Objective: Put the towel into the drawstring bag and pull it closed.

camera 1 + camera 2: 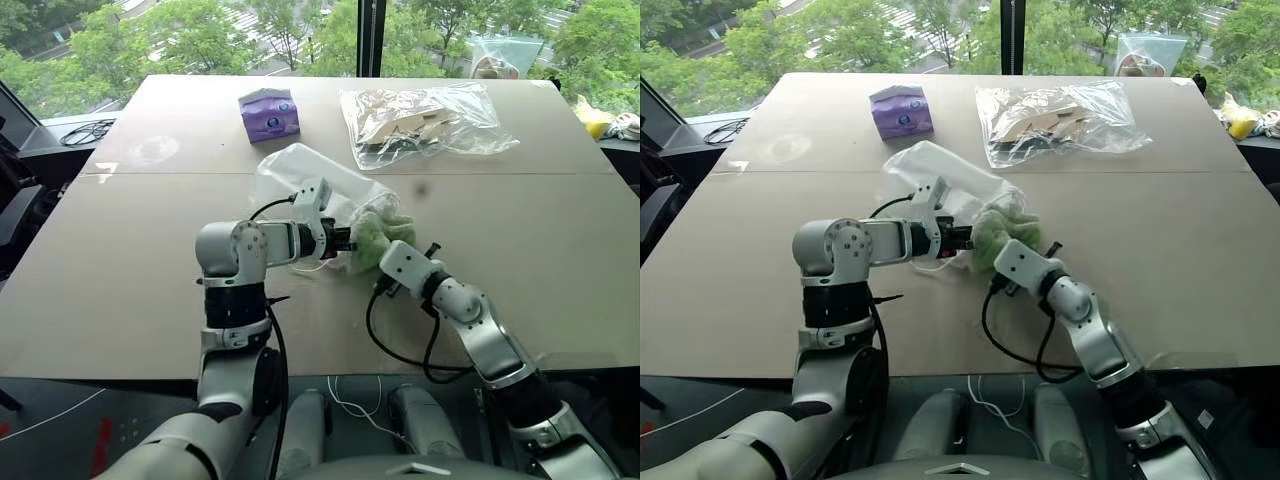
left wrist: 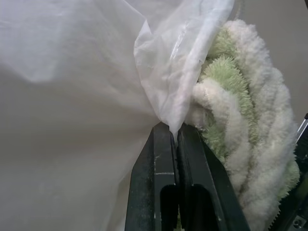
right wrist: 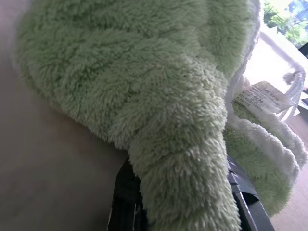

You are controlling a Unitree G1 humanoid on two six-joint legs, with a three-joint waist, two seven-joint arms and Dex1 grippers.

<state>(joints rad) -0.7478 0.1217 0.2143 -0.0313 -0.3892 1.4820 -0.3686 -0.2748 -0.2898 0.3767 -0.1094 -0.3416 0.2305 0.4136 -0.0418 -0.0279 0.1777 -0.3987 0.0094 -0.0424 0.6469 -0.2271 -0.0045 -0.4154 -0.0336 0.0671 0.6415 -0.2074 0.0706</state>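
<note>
Left arm bent across the table [image 1: 120, 300], forearm about level, left gripper [image 1: 349, 240] aimed toward the right arm. Its fingers [image 2: 163, 168] are pressed together, pinching the rim of the drawstring bag [image 1: 300, 175]. The bag lies just in front of the purple tissue box [image 1: 269, 113], rounded end toward the box. Right arm reaches forward and inward; right gripper [image 1: 384, 248] is clamped on a fold of the light-green towel [image 1: 372, 240]. The towel sits bunched at the bag's mouth, touching the rim, white tag [image 3: 262, 96] showing. A clear plastic bag of wooden pieces [image 1: 420, 120] is beside the tissue box.
</note>
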